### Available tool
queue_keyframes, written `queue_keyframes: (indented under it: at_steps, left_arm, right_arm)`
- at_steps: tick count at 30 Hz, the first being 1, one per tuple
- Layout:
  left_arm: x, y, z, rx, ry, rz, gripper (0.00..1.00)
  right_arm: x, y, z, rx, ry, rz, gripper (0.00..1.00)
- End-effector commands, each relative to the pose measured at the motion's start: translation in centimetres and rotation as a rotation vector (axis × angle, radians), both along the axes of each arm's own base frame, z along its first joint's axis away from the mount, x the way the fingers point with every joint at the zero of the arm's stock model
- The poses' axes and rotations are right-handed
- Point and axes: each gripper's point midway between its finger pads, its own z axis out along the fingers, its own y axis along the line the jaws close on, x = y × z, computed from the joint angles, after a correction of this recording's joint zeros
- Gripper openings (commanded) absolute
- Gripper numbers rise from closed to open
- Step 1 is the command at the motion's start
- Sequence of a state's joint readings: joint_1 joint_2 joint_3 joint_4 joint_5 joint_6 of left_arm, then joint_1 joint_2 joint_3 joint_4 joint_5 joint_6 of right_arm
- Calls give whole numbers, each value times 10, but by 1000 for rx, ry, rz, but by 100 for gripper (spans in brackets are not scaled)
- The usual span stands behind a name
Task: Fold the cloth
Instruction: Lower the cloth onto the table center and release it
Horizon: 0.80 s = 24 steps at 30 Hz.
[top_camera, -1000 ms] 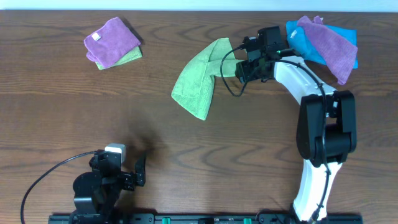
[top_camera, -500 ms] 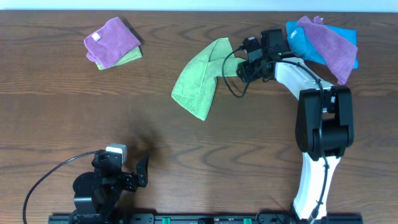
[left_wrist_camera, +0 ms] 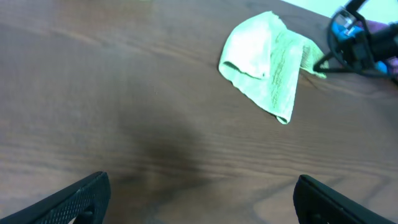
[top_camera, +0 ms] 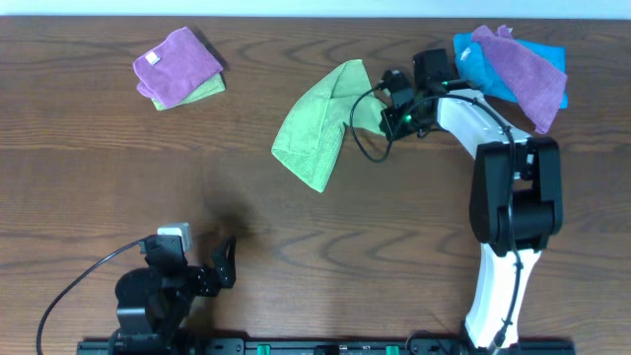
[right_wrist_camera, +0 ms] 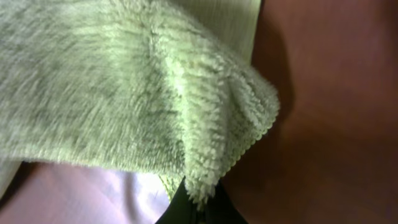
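Cloth (top_camera: pixel 317 123): lime-green, rumpled, centre-rear of table (top_camera: pixel 148 177). Right gripper (top_camera: pixel 385 111) was clenched on its right edge. Left gripper (left_wrist_camera: pixel 202 190) was spread wide, empty. Purple cloth (top_camera: pixel 177 67) far-left; blue cloth (top_camera: pixel 473 64) and purple cloth beside the right arm.

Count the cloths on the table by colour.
Green: 2 (the cloth mid-table; green cloth under the left purple cloth)
Purple: 2 (left purple cloth; right purple cloth)
Blue: 1 (blue cloth)
Total: 5
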<state>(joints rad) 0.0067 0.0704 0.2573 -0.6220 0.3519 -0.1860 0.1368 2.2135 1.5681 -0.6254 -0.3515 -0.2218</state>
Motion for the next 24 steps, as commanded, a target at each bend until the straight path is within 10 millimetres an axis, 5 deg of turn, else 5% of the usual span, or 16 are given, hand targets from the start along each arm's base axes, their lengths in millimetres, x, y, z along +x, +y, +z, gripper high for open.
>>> queue_keyframes:
  at_steps: [1,13,24]
  left_arm:
    - [6,0,13,-84,40,45,95]
    - [47,-23,39,-196,231,-47,95]
    - [63,-32,3,-642,587,253,95]
  right_arm:
    - [-18,-2,13,2,61,-43,2]
    - [-93,-13,72,-34,270,-79,2]
    - [-163,-44,82,-207,561,-222,2]
